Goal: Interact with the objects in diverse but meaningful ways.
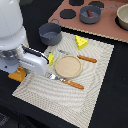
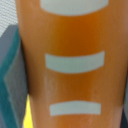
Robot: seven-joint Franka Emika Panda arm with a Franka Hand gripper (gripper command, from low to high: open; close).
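Item: orange ridged bread slab, filling the wrist view and peeking out under the arm at the mat's edge, likely light, rigid, slick plastic (best taken across its narrow sides); gripper state: closed on the slab, holding it.

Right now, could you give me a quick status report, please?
Gripper holding the slab. Orange bread slab fills wrist view. Plate, fork close by.
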